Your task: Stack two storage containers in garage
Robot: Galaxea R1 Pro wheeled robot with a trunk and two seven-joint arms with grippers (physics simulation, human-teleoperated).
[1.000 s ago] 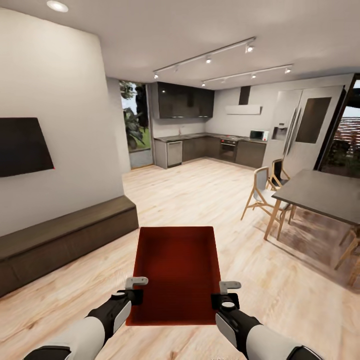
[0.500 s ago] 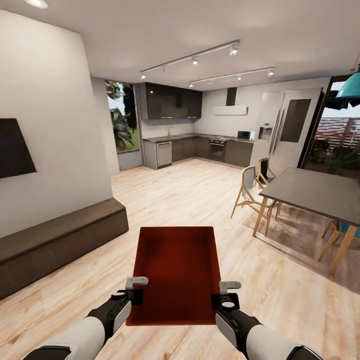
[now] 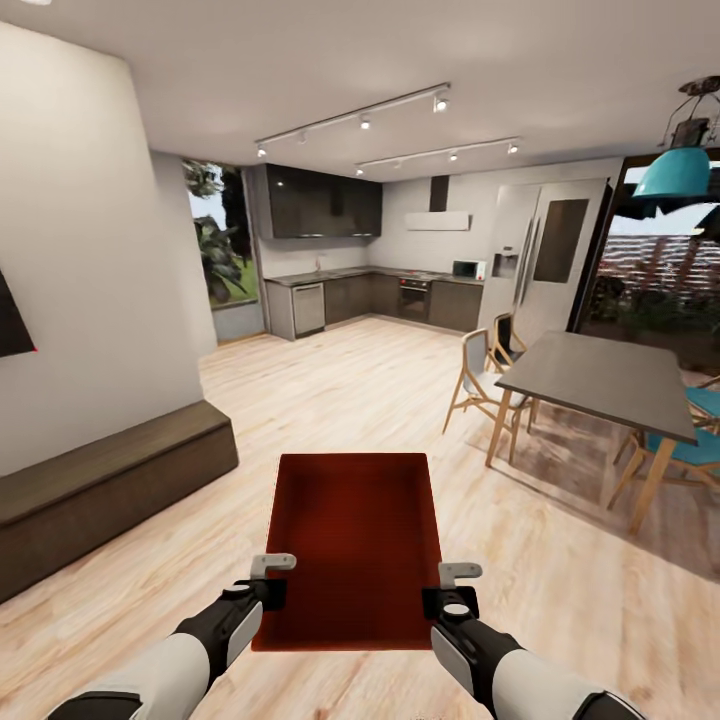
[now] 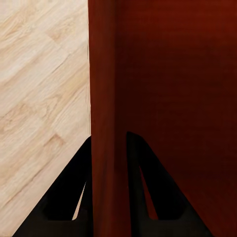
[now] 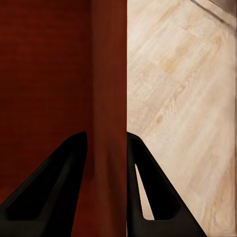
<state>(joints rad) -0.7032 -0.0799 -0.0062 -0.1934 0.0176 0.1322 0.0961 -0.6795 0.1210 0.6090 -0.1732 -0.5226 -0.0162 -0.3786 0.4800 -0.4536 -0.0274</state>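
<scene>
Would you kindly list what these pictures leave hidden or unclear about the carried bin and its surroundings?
- Underside of the storage container: head view, hidden by its own body.
- Its far end: left wrist view, cut by the picture's edge.
- Left gripper and right gripper pad contact: blocked by the bin walls.
- Teal chairs: head view, cut at the right edge.
- Kitchen counter items: too small.

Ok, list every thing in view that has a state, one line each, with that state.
storage container: open-top, nothing inside, held level above the wood floor by both grippers.
left gripper: shut on the container's side wall.
right gripper: shut on the opposite side wall.
track lights: on.
fridge: doors shut.
</scene>
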